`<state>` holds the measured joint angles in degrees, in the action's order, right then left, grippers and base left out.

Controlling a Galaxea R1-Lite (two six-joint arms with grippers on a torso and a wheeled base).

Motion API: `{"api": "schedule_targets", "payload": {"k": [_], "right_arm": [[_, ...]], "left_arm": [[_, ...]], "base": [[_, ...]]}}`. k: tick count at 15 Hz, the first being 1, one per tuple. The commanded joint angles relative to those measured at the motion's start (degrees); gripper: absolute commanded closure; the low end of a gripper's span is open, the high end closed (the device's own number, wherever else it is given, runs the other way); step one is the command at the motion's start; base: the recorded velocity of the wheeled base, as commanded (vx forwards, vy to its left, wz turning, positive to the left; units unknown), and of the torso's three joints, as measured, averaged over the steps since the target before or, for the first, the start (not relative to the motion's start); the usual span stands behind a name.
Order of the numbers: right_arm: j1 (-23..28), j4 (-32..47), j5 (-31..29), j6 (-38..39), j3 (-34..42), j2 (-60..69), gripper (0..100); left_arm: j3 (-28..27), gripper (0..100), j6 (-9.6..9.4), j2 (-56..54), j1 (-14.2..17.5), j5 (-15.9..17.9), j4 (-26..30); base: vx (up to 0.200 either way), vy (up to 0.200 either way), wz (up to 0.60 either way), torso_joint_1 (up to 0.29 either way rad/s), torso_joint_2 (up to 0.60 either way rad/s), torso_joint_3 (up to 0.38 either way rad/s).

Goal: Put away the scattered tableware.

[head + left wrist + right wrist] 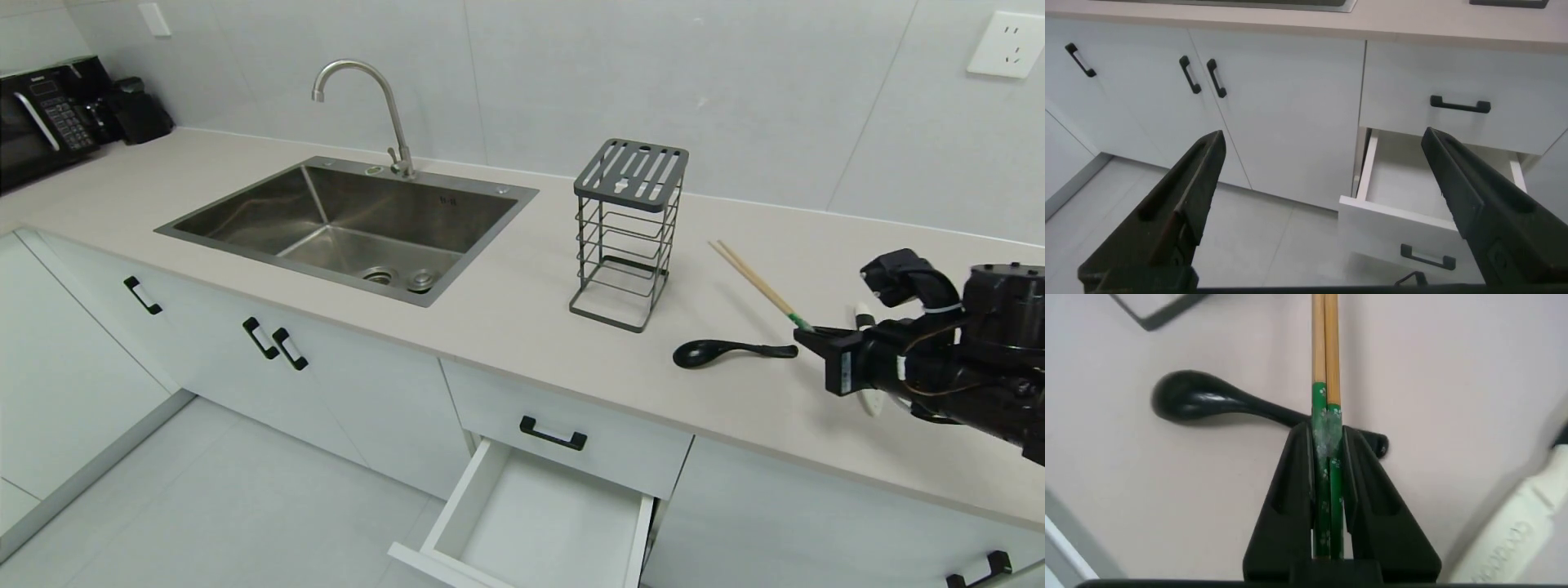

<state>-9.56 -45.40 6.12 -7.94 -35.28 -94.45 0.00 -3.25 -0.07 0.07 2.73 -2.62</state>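
A pair of wooden chopsticks (755, 282) with green ends (1324, 359) is clamped between the fingers of my right gripper (808, 331) (1327, 437), low over the counter at the right. I cannot tell whether their far tips touch the surface. A black spoon (718, 352) (1208, 404) lies flat on the counter just beside and below the gripper. A white-handled utensil (865, 314) (1527, 514) lies under the right arm. My left gripper (1323, 143) is open and holds nothing, in front of the cabinet doors below the counter.
A dark wire rack (627, 233) stands on the counter between the steel sink (269, 204) and the chopsticks. An open white drawer (539, 523) (1413, 184) juts out under the counter. A black microwave (41, 114) sits at the far left.
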Motion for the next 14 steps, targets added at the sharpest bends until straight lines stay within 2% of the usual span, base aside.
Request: {"api": "schedule_targets", "payload": {"k": [1, 3, 6, 8, 10, 12, 13, 14], "right_arm": [[-0.37, -0.04, 0.21, -0.94, 5.57, 12.45, 100], [-0.64, -0.04, 1.00, -2.00, 8.03, 18.69, 100], [-0.73, -0.04, 6.71, -4.46, 12.69, 27.39, 100], [-1.60, 0.05, 9.70, -5.07, 12.96, 29.77, 100], [-4.77, 0.05, 11.99, -5.07, 12.43, 30.29, 100], [-13.03, 0.57, 12.51, -5.34, 12.87, 29.77, 100], [-14.26, 0.66, 12.43, -5.60, 12.87, 29.59, 100], [-17.95, 1.36, 12.34, -6.65, 12.69, 27.30, 100]], "left_arm": [[0.00, 0, 0.00, 0.07, 0.01, -0.01, -0.02], [0.00, 0, 0.00, 0.07, 0.01, -0.01, -0.02], [0.00, 0, 0.00, 0.07, 0.01, -0.01, -0.02], [0.00, 0, 0.00, 0.07, 0.01, -0.01, -0.02], [0.00, 0, 0.00, 0.07, 0.01, -0.01, -0.02], [0.00, 0, 0.00, 0.07, 0.01, -0.01, -0.02], [0.00, 0, 0.00, 0.07, 0.01, -0.01, -0.02], [0.00, 0, 0.00, 0.07, 0.01, -0.01, -0.02]], "base": [[0.000, 0.000, 0.00, 0.000, 0.00, 0.000], [0.000, 0.000, 0.00, 0.000, 0.00, 0.000], [0.000, 0.000, 0.00, 0.000, 0.00, 0.000], [0.000, 0.000, 0.00, 0.000, 0.00, 0.000], [0.000, 0.000, 0.00, 0.000, 0.00, 0.000], [0.000, 0.000, 0.00, 0.000, 0.00, 0.000], [0.000, 0.000, 0.00, 0.000, 0.00, 0.000], [0.000, 0.000, 0.00, 0.000, 0.00, 0.000]]}}
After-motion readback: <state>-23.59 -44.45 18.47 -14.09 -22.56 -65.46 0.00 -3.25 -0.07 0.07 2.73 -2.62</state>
